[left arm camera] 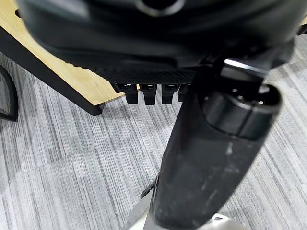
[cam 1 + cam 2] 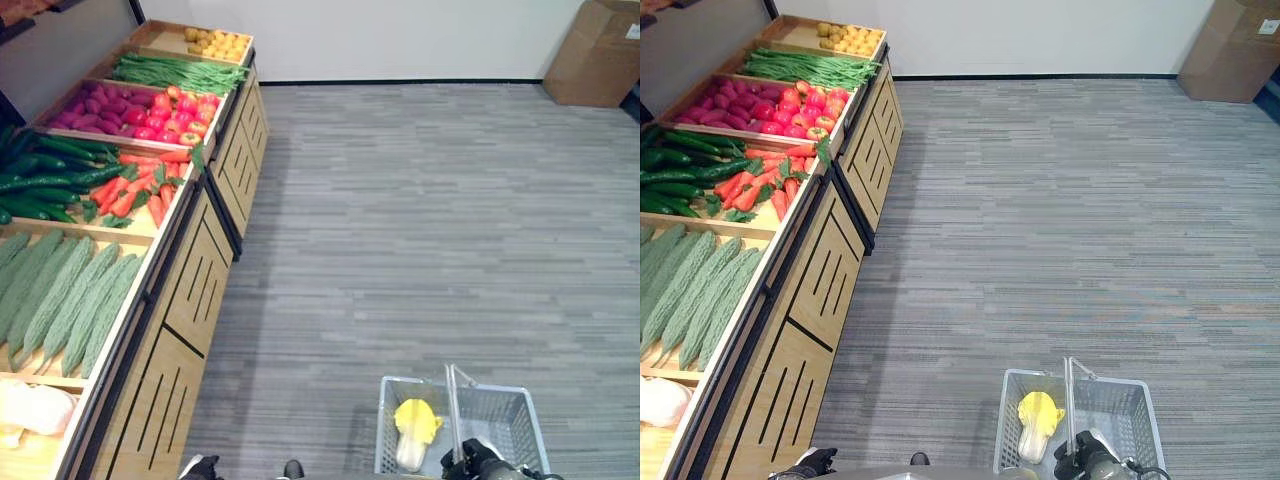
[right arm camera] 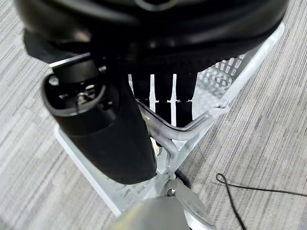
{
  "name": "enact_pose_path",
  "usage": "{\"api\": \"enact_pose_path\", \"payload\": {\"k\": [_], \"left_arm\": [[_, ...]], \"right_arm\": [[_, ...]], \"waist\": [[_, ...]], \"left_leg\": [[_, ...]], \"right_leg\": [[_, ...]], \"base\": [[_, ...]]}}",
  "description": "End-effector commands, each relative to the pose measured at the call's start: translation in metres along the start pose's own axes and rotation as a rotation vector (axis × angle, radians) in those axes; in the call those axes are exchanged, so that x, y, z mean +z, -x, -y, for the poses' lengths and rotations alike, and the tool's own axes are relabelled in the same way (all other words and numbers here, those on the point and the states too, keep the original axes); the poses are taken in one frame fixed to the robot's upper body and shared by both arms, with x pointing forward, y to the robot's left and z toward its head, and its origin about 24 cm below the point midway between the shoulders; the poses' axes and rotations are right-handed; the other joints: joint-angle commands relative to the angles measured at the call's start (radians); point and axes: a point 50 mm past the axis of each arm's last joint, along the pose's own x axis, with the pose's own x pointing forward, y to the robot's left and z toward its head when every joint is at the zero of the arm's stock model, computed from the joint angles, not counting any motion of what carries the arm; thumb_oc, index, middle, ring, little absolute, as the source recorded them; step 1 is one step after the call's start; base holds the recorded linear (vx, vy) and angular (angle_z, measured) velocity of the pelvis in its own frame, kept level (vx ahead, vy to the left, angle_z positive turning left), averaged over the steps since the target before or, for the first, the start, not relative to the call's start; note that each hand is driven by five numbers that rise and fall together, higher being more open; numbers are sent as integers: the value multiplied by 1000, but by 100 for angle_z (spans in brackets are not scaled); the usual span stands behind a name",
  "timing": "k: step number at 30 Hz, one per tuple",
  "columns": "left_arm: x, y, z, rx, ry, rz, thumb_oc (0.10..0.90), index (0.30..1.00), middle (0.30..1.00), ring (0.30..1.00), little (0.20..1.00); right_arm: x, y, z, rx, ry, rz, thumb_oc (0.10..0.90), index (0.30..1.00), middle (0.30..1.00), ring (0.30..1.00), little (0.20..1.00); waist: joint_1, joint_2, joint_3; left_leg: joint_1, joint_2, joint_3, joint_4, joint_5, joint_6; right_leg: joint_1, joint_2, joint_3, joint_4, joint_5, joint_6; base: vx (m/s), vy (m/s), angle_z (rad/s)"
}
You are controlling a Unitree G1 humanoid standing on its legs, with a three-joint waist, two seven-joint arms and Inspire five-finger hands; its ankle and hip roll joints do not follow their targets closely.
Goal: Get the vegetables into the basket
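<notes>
A grey wire basket [image 2: 500,412] hangs low at my right side above the floor. A yellow-and-white leafy vegetable [image 2: 415,425] lies in it. My right hand [image 2: 482,462] is shut on the basket's handle [image 3: 204,119], and the right wrist view shows its fingers [image 3: 163,98] curled over the wire. The left hand [image 2: 200,467] hangs by the foot of the wooden produce stand [image 2: 200,290]. Its fingers [image 1: 144,93] are relaxed and hold nothing. On the stand lie pale green bitter gourds [image 2: 60,295], dark cucumbers [image 2: 45,175], carrots [image 2: 135,188] and tomatoes [image 2: 172,115].
Further back on the stand are purple sweet potatoes [image 2: 85,105], green beans [image 2: 175,72] and yellow potatoes [image 2: 215,42]. A white vegetable [image 2: 35,405] lies in the nearest bin. A cardboard box [image 2: 595,50] stands by the far wall. Grey carpet [image 2: 420,230] stretches to the stand's right.
</notes>
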Motion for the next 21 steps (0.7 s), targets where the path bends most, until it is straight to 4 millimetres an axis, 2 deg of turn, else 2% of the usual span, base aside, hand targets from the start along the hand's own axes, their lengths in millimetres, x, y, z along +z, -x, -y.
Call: {"api": "enact_pose_path", "payload": {"k": [1,3,4,6,7,8,9,10,11,12,13,14,17,19,21], "left_arm": [[4,-2,-32,108,-20,3,900,1000,1000,1000,1000],[13,-2,-36,118,-27,35,900,1000,1000,1000,1000],[13,-2,-36,118,-26,36,900,1000,1000,1000,1000],[19,-2,-37,123,-33,57,900,1000,1000,1000,1000],[19,-2,-37,123,-33,57,900,1000,1000,1000,1000],[21,-2,-38,123,-33,65,900,1000,1000,1000,1000],[27,-2,-39,127,-39,79,900,1000,1000,1000,1000],[27,-2,-39,127,-39,79,900,1000,1000,1000,1000],[35,-2,-40,132,-50,98,900,1000,1000,1000,1000],[35,-2,-40,132,-50,98,900,1000,1000,1000,1000],[39,-2,-41,133,-60,110,900,1000,1000,1000,1000],[40,-2,-40,132,-65,114,900,1000,1000,1000,1000],[42,-2,-36,121,-61,120,900,1000,1000,1000,1000],[42,-2,-34,116,-62,119,900,1000,1000,1000,1000],[41,-2,-30,102,-64,113,900,1000,1000,1000,1000]], "right_arm": [[-7,0,6,-9,12,-31,400,300,300,300,300],[-5,0,9,-17,13,-26,400,300,300,300,300],[-4,0,9,-17,13,-26,400,300,300,300,300],[-1,-1,9,-18,-4,-15,400,300,300,300,300],[-1,-1,9,-19,-4,-15,400,300,300,300,300],[1,-1,9,-20,-16,-10,400,300,300,300,300],[4,-1,8,-26,-35,1,400,300,300,300,300],[4,-1,8,-26,-36,1,400,300,300,300,300],[7,-1,7,-25,-49,11,400,300,300,300,300],[7,-1,7,-25,-49,11,400,300,300,300,300],[6,-1,4,-18,-48,11,400,300,300,300,300],[5,-1,2,-12,-46,9,400,300,300,300,300],[1,0,-4,7,-30,3,400,300,300,300,300],[1,0,-3,6,-27,3,400,300,300,300,300],[-5,1,-2,7,-24,-12,400,300,300,300,300]], "waist": [[18,-14,34],[16,-3,60],[17,-4,60],[9,3,89],[10,2,89],[9,6,96],[6,9,105],[7,10,106],[9,7,117],[9,8,116],[8,-1,118],[4,-7,116],[-8,-17,103],[-14,-14,99],[-23,-1,82]], "left_leg": [[10,-59,-22,91,-171,64],[23,-70,-24,77,-177,86],[23,-72,-24,77,-177,87],[56,-81,-29,17,-155,89],[58,-82,-27,13,-153,89],[60,-82,-24,1,-148,84],[49,-78,-19,1,-143,76],[50,-77,-19,1,-143,76],[39,-77,-16,1,-135,68],[39,-76,-15,1,-135,68],[42,-81,-13,1,-136,60],[50,-83,-9,1,-140,55],[93,-87,-27,1,-163,34],[106,-84,-36,1,-169,31],[138,-68,-57,8,-187,19]], "right_leg": [[-12,-34,-3,116,26,51],[-75,-50,-14,255,53,55],[-80,-52,-13,264,49,55],[-163,-34,2,392,43,46],[-166,-34,4,395,42,46],[-190,-16,14,380,33,42],[-207,15,36,298,27,35],[-204,17,36,294,30,35],[-216,53,81,129,51,35],[-212,55,81,120,56,35],[-221,75,120,-4,90,45],[-224,87,136,-72,109,50],[-235,111,111,-93,111,58],[-233,116,104,-93,117,56],[-221,130,108,-54,95,34]], "base": [[76,312,-8],[60,266,-7],[25,149,-9],[50,150,-11],[39,107,-1],[25,38,6],[26,38,9],[62,-23,9],[35,-36,16],[125,-91,24],[165,-101,22],[245,-151,16],[364,-206,14],[326,-173,40],[418,-220,37]]}}
